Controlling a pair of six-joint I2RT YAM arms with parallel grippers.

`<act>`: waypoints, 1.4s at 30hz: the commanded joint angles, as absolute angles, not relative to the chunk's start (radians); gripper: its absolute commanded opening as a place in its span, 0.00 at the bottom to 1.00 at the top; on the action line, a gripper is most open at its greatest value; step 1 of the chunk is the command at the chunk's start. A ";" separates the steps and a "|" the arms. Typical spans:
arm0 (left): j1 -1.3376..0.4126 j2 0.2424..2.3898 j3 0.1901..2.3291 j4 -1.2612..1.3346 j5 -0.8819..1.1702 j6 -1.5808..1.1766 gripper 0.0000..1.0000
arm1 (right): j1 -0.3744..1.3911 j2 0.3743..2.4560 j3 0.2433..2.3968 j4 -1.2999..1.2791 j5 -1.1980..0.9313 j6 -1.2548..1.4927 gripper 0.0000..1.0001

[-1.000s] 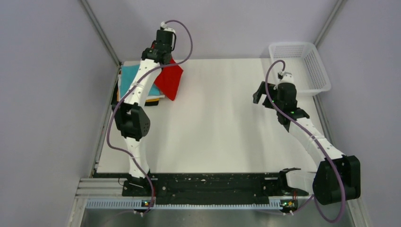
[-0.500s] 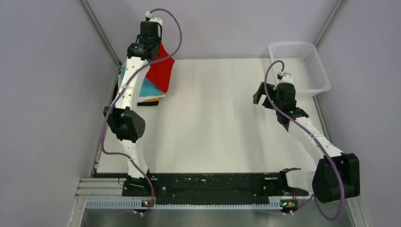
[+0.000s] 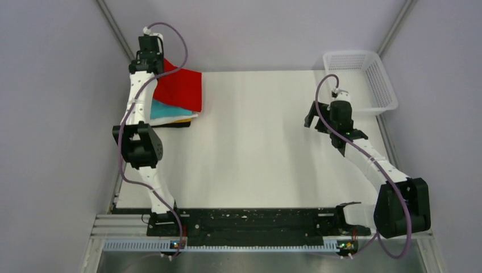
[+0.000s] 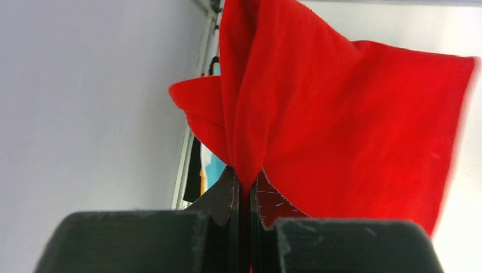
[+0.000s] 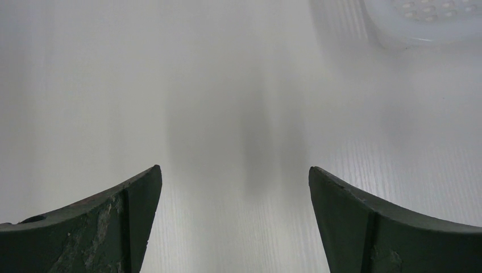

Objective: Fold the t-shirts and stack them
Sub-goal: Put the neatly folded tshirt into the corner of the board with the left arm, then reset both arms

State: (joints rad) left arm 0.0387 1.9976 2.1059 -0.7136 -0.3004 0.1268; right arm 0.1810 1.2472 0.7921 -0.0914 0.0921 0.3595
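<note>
White tabletop (image 3: pixel 256 148) lies before you: your left gripper (image 4: pixel 245 174) pinches the red shirt (image 3: pixel 182 90) above the folded stack (image 3: pixel 166 111); your right gripper (image 5: pixel 235 170) hangs spread wide near the basket (image 3: pixel 381 85).

Left pincer (image 4: pixel 244 181) clamped, right pincer (image 5: pixel 233 173) spread

Both arms (image 3: pixel 138 99) wear white shells, black joint housings, looping purple cables (image 3: pixel 185 50) and dark scuffed jaws.

The red tee (image 3: pixel 181 90) hangs lifted by one bunched, pinched edge — creased, fanning out over the folded stack (image 3: pixel 170 115); teal shirt (image 3: pixel 163 110) on top; orange (image 3: pixel 182 120) and black (image 3: pixel 179 124) edges beneath.
</note>
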 commanded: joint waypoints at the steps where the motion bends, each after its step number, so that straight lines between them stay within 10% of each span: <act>1: 0.125 2.060 2.091 -0.589 -0.285 0.127 0.00 | 0.188 1.277 0.817 -0.082 0.142 0.349 0.99; 8: 0.200 2.099 2.006 -0.474 -0.289 0.117 0.02 | 0.188 1.332 0.852 -0.117 0.164 0.338 0.99; 13: 0.207 2.116 1.994 -0.464 -0.361 0.048 0.95 | 0.188 1.338 0.865 -0.124 0.159 0.340 0.99; 14: 0.207 2.113 1.992 -0.464 -0.390 0.023 0.98 | 0.188 1.334 0.866 -0.126 0.164 0.342 0.99; 25: 0.172 1.832 1.777 -0.499 -0.316 -0.257 0.99 | 0.189 1.194 0.815 -0.132 0.211 0.358 0.99; 42: -0.060 0.841 0.572 -0.046 -0.177 -0.452 0.99 | 0.187 0.890 0.547 -0.030 0.343 0.325 0.99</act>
State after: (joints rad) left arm -0.0589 0.9764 0.7406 -0.1787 -0.1905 -0.3874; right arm 0.1810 0.9745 0.5858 -0.1070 0.2695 0.3321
